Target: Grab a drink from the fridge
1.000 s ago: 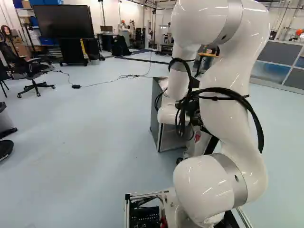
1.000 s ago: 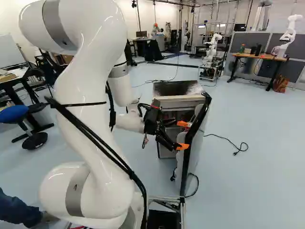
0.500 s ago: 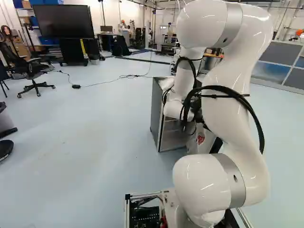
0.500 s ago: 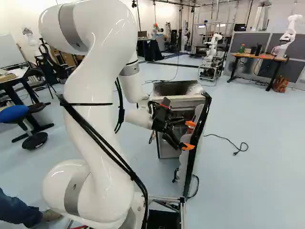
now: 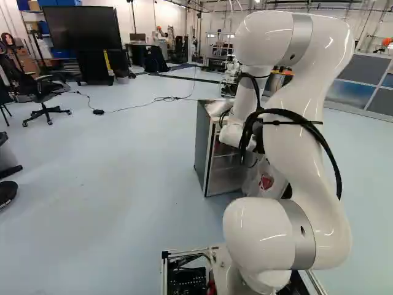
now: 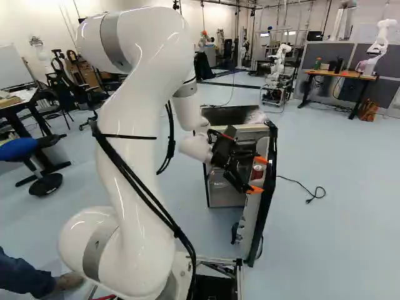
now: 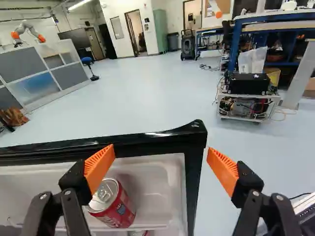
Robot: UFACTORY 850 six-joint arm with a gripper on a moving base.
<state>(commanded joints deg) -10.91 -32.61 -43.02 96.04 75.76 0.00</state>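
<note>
In the right base view my gripper (image 6: 257, 175) is open at the inner side of the swung-out fridge door (image 6: 266, 187), beside the fridge body (image 6: 225, 187). A red drink can (image 6: 258, 169) shows behind its fingertips. The wrist view has the open gripper (image 7: 161, 166) over the door's black edge (image 7: 195, 147), which runs between the fingers. The red can (image 7: 114, 206) stands in the white door shelf, below and partly behind one finger, not gripped. Part of another red can (image 7: 139, 233) shows below the shelf rail. My arm hides the gripper in the left base view.
The fridge's metal top (image 5: 216, 107) is behind my forearm. A black cable (image 6: 303, 187) lies on the floor beyond the door. Another robot (image 6: 377, 45) stands at a wooden desk (image 6: 340, 74). A wheeled cart (image 7: 247, 101) is farther off. A person's leg (image 6: 25, 274) is beside my base.
The fridge door has swung farther outward, with my gripper moving the same way along its inner side. The forearm has shifted toward the door, and the can has come into sight. The base stayed put.
</note>
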